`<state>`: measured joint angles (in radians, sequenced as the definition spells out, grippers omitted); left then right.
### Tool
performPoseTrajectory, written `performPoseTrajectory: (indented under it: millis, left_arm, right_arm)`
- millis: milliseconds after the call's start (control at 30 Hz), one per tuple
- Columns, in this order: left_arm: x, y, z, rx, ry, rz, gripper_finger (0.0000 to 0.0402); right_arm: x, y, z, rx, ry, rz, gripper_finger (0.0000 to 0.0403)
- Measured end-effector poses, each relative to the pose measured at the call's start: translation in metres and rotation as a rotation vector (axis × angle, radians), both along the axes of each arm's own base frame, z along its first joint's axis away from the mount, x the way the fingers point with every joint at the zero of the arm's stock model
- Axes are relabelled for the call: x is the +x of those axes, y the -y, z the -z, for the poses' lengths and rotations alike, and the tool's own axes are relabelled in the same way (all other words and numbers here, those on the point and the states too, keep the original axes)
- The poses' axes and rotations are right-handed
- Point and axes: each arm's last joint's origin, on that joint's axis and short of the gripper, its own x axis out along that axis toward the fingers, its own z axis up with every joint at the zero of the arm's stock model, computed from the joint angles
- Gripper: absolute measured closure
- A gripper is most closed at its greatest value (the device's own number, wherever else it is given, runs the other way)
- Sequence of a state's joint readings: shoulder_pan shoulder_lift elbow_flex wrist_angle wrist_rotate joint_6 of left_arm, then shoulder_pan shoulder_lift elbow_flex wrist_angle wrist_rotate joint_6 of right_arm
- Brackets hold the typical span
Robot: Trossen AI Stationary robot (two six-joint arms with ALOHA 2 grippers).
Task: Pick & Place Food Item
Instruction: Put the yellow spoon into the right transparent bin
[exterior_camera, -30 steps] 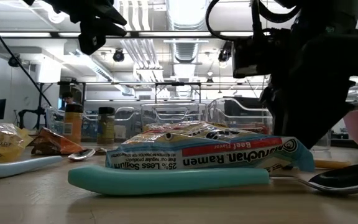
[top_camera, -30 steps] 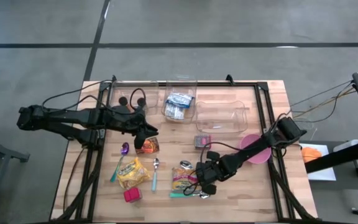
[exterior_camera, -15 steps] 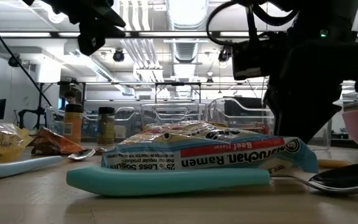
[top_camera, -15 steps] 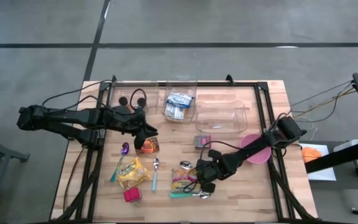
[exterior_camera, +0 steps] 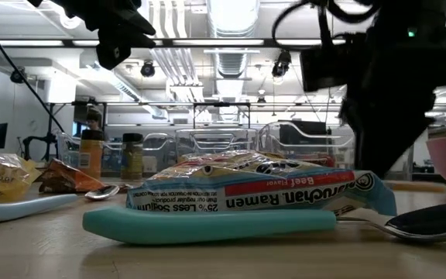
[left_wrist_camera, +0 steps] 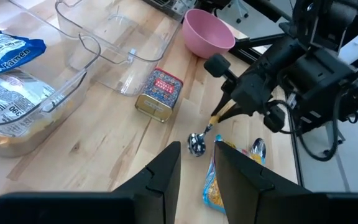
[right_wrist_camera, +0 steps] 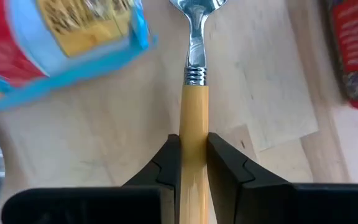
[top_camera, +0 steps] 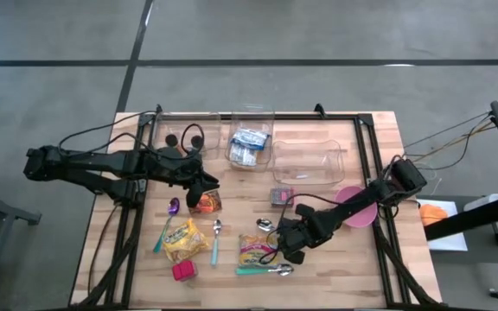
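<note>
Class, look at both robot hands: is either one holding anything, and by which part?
The right hand grips the yellow-handled spoon by its handle, fingers closed on either side. The left hand holds nothing, hovering above the table.

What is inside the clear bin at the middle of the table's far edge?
In the clear bin lie blue-and-white ramen packets; the left wrist view shows one printed "Ramen". How many there are, and whether anything lies beneath them, cannot be seen, because they overlap.

A pale wooden tabletop point(top_camera: 379, 138) stands on a grey floor point(top_camera: 59, 43) crossed by dark lines. Beyond it the room runs deep, with bright ceiling lights point(exterior_camera: 231, 12), overhead pipes point(exterior_camera: 169, 62) and dark racks point(exterior_camera: 207, 108) far back.
</note>
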<state>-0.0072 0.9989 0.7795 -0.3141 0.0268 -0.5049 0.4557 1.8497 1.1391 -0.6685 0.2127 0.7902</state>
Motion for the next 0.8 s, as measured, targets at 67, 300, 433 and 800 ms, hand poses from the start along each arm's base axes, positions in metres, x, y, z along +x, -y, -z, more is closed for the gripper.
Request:
performPoseTrajectory:
  millis: [67, 300, 433, 800]
  left_arm:
    - [0.000, 0.000, 0.000, 0.000, 0.000, 0.000, 0.0296]
    - [0.000, 0.000, 0.000, 0.009, -0.002, 0.006, 0.0296]
    - [0.000, 0.000, 0.001, 0.017, -0.005, 0.011, 0.0296]
    - [0.000, 0.000, 0.000, 0.022, -0.005, 0.013, 0.0296]
  right_arm:
    - [-0.001, 0.000, -0.007, 0.012, 0.023, 0.003, 0.0362]
    - [-0.009, 0.005, -0.033, 0.056, 0.113, 0.020, 0.0362]
    - [-0.021, 0.014, -0.045, 0.075, 0.150, 0.033, 0.0362]
    - [-0.054, 0.049, -0.085, 0.147, 0.322, 0.075, 0.0362]
